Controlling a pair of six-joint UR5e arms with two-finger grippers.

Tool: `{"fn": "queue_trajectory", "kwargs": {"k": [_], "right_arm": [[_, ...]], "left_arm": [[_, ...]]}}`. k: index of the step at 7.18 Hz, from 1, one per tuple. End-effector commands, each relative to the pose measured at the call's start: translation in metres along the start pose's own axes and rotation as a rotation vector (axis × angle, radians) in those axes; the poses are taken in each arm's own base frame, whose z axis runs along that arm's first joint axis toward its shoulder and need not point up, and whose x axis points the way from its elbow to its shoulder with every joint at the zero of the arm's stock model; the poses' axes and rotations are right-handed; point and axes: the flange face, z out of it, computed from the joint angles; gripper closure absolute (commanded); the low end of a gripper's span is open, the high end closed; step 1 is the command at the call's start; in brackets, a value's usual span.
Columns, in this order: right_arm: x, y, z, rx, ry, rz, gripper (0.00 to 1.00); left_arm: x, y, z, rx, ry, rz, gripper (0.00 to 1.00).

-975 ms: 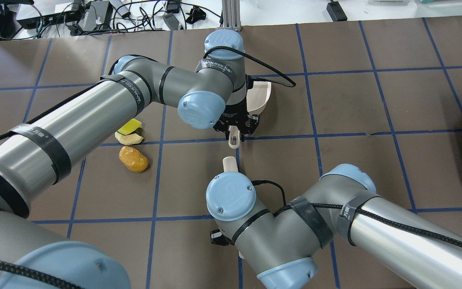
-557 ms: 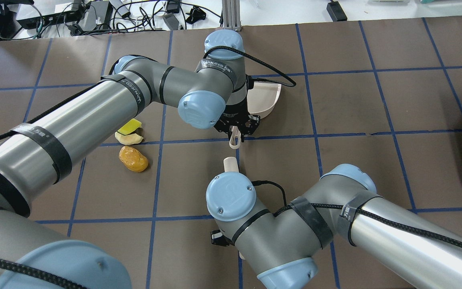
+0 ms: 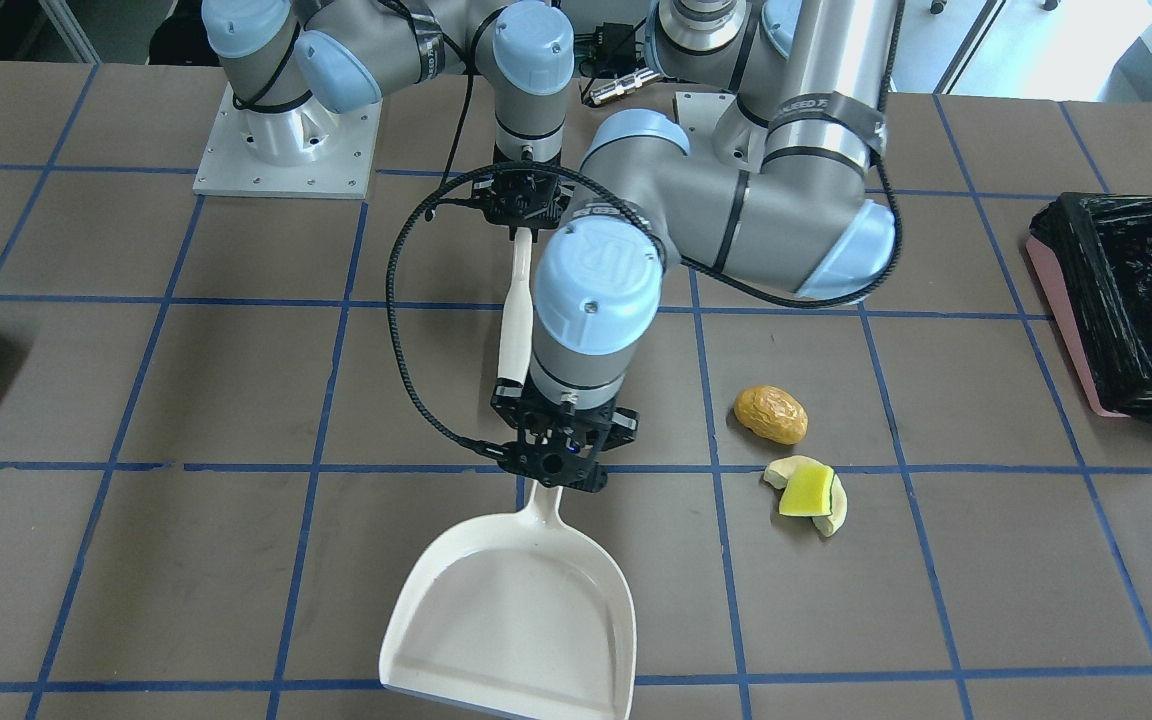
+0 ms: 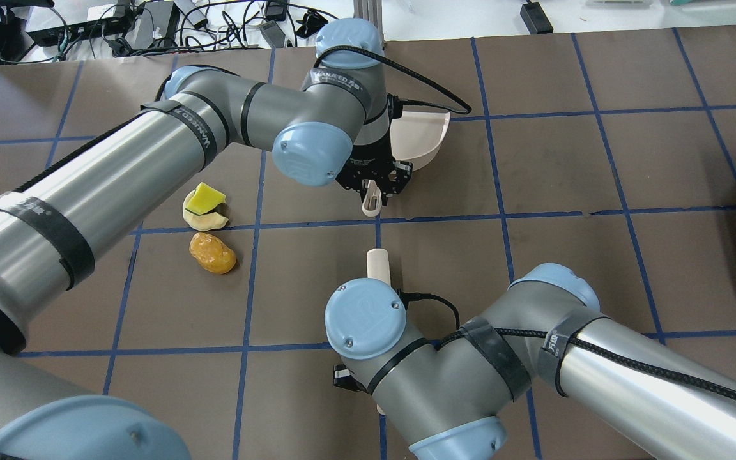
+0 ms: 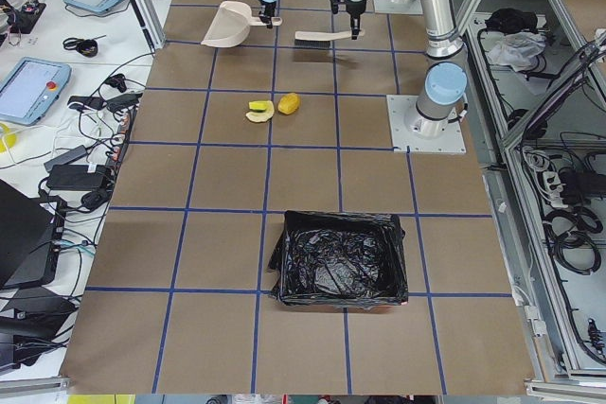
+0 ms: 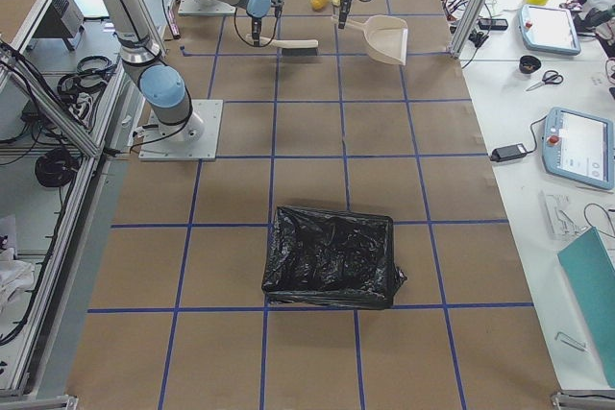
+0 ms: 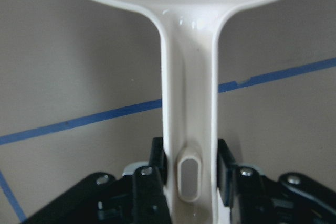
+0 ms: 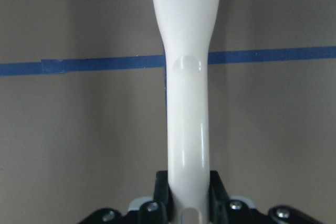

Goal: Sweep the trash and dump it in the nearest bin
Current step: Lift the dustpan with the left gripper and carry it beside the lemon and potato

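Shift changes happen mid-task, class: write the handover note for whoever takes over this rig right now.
Left gripper: shut on the dustpan handle; the pan is empty.
Right gripper: shut on the brush handle.
Trash: potato lump and squash wedges lie together on the table, apart from the pan.
Pink bin: at the table end on the robot's left.
Done: both tools grasped.
Left: sweep the trash into the pan, dump it in the bin.

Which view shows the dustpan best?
Exterior front-facing: the dustpan shows large and nearly whole, with nothing over its pan. Overhead, the left arm hides most of it. The left wrist view shows mostly its handle. Both side views show it tiny. The right wrist view misses it.
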Motion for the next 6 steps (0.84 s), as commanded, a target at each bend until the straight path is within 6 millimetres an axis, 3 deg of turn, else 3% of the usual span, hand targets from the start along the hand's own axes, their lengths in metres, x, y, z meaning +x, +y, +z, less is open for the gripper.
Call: {"fn": "queue_trajectory", "kwargs": {"k": [1, 2, 3, 5, 6], "right_arm": [[-0.003, -0.015, -0.012, 0.023, -0.020, 0.103, 1.00], [-0.003, -0.028, -0.021, 0.032, -0.032, 0.151, 1.00], [-0.002, -0.041, -0.029, 0.042, -0.047, 0.173, 1.00], [-0.012, -0.057, -0.028, 0.030, -0.052, 0.208, 1.00], [-0.015, -0.060, -0.029, 0.030, -0.057, 0.220, 1.00]], "left_arm": [[-0.092, -0.013, -0.051, 0.034, -0.035, 0.061, 1.00], [-0.148, -0.007, -0.067, 0.025, -0.045, 0.110, 1.00], [-0.204, 0.012, -0.085, -0.021, -0.033, 0.195, 1.00], [-0.269, 0.061, -0.105, -0.097, -0.071, 0.346, 1.00], [-0.308, 0.083, -0.100, -0.128, -0.067, 0.461, 1.00]]}}
